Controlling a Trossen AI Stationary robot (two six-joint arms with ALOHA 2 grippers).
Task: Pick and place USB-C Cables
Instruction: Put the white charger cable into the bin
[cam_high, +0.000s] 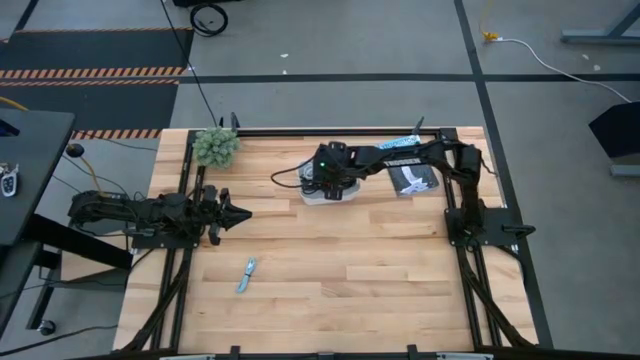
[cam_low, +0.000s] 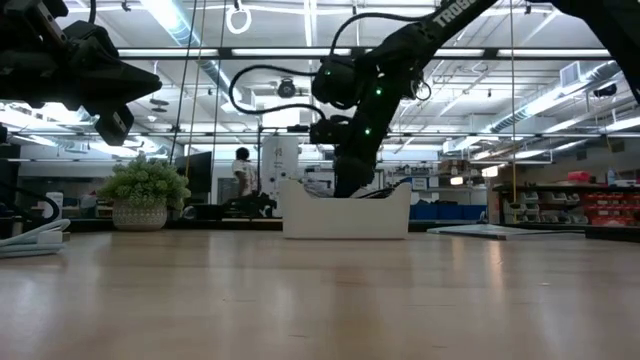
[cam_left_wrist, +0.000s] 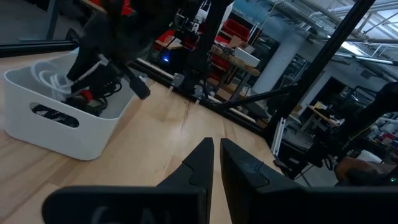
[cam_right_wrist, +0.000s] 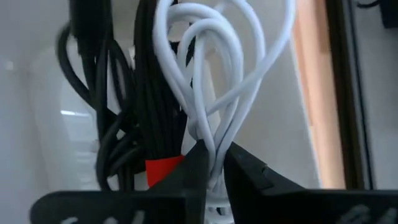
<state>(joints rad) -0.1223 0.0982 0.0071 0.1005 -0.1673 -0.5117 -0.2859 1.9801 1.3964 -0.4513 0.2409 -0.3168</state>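
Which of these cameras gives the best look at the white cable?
The right wrist view: the white cable fills the picture, its loops pinched between the right gripper fingers beside two black cables. The left wrist view shows only its loops poking from the white tray. In the high and low views the arm and tray hide most or all of it.

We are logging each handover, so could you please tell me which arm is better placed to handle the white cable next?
Right: its end effector is shut on the white cable inside the tray; the left one waits apart.
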